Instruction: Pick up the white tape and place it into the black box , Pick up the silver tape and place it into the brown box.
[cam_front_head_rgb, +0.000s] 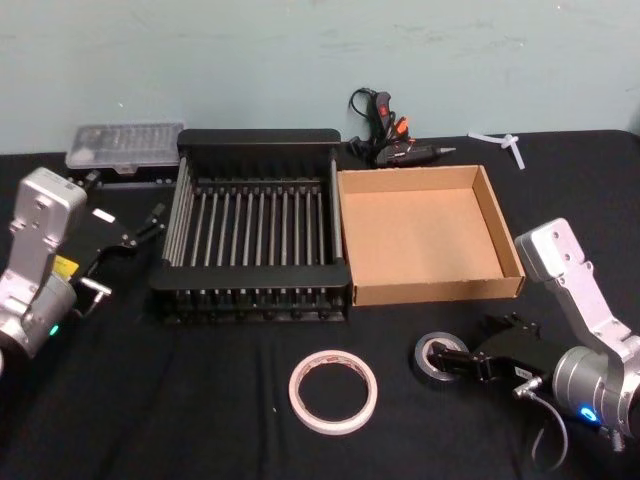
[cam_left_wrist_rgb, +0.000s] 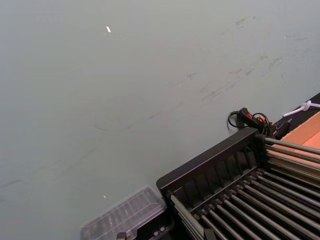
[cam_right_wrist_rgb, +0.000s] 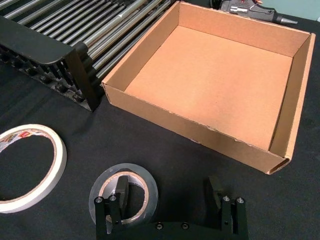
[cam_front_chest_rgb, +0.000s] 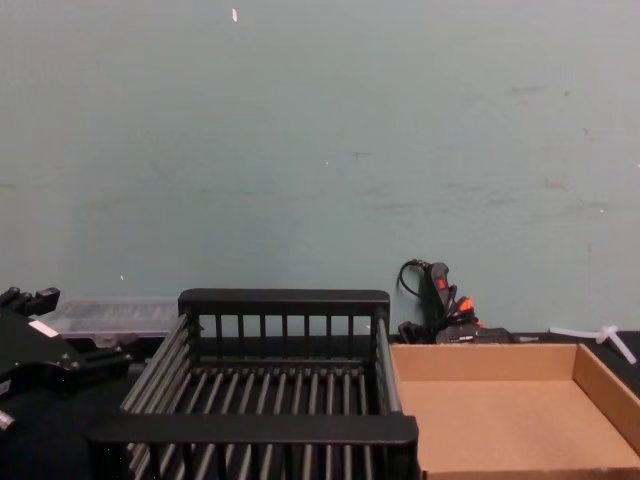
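Black cloth covers the table (cam_front_head_rgb: 200, 420) from edge to edge, and behind it rises a pale blue-green wall (cam_front_chest_rgb: 320, 150), scuffed and marked here and there. Down at the near right, the right gripper (cam_right_wrist_rgb: 167, 192) sits low over the cloth with its jaws spread wide. One finger (cam_right_wrist_rgb: 121, 186) drops inside the core of the silver tape (cam_front_head_rgb: 437, 357) while the other stands clear outside the roll, so nothing is clamped. The roll lies flat on the cloth, just in front of the brown box (cam_front_head_rgb: 500, 225). To its left, also flat on the cloth, lies the white tape (cam_front_head_rgb: 333, 391), near the silver roll but apart from it, in front of the black box (cam_front_head_rgb: 260, 140). The two boxes stand side by side in the middle of the table, walls touching or nearly so, the slatted crate on the left and the cardboard tray on the right. Over at the far left, the left gripper (cam_front_head_rgb: 125, 240) hangs beside the crate, jaws apart, holding nothing. Along the back edge lie a clear plastic case (cam_front_head_rgb: 125, 145), a black glue gun (cam_front_head_rgb: 395, 140) with an orange trigger and a small white plastic piece (cam_front_head_rgb: 500, 142).
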